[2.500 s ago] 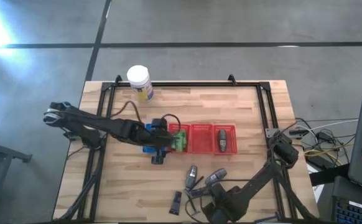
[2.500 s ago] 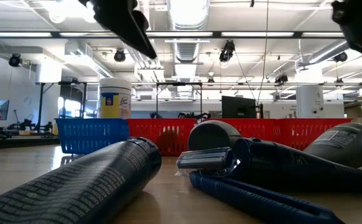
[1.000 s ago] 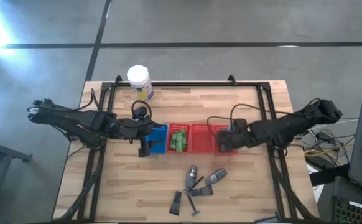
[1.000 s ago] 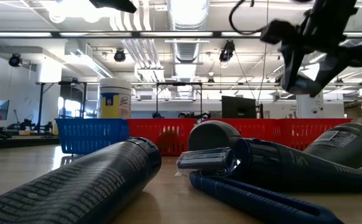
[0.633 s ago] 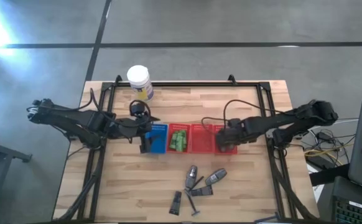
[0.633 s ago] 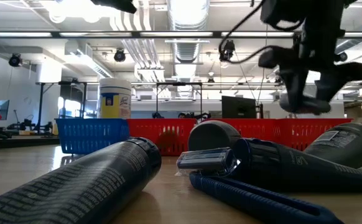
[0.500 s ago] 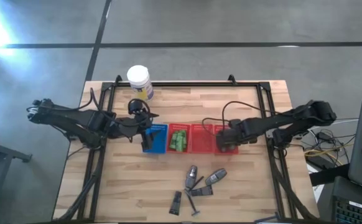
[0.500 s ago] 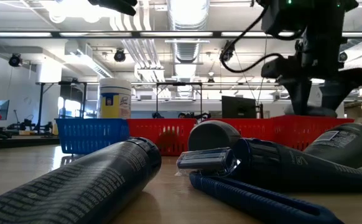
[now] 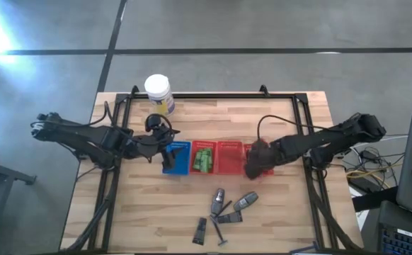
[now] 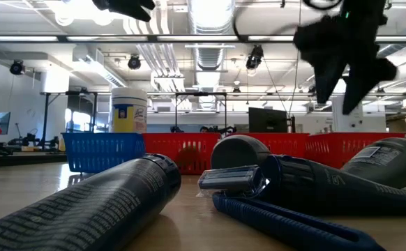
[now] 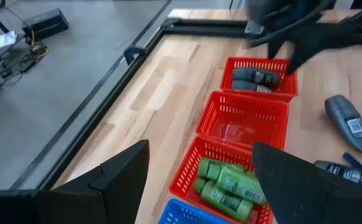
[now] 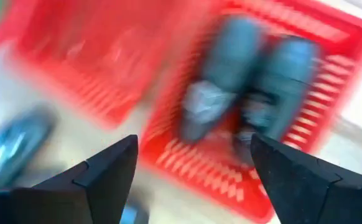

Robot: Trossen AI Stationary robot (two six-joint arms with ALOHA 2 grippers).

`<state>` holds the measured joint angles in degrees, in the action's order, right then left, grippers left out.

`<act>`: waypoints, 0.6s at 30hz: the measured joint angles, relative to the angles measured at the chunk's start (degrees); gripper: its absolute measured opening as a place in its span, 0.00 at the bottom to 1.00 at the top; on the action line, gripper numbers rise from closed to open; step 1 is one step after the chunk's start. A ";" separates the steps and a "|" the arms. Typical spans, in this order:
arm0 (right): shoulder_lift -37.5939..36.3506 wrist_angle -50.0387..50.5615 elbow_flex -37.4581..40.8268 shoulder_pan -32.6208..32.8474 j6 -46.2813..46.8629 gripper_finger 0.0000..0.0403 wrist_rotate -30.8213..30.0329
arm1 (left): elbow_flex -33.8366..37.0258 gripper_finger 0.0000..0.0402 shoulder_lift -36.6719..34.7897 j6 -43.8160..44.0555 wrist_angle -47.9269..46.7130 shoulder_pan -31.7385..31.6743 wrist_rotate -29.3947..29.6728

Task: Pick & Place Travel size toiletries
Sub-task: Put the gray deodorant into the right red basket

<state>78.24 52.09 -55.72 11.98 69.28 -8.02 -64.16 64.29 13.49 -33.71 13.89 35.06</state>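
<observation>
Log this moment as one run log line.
right gripper: open, above end red basket holding two grey tubes | left gripper: open, over blue basket | green bottles: in red basket

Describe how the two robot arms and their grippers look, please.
Both arms are dark, slim and jointed, each with a looping black cable near the wrist. The left gripper and right gripper have two flat, matte black fingers with angular, wedge-like tips. No markings are visible.

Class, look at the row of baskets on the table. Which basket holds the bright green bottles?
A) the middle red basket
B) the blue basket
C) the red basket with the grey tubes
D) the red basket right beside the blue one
D: the green bottles lie in the red basket next to the blue basket.
</observation>
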 joint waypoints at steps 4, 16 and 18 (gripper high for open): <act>1.59 -2.80 -2.50 7.18 -20.40 0.79 3.63 | 1.76 0.71 0.00 1.24 0.08 0.00 0.05; 17.03 -2.89 -9.59 16.03 -55.24 0.83 4.26 | 4.64 0.71 0.02 3.64 0.21 0.02 0.01; 19.84 -2.98 -11.08 16.06 -59.35 0.83 4.48 | 4.64 0.71 0.02 3.68 0.20 0.02 0.01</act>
<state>98.08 49.11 -66.79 28.04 9.93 -3.54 -59.53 64.31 17.17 -33.52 13.91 35.07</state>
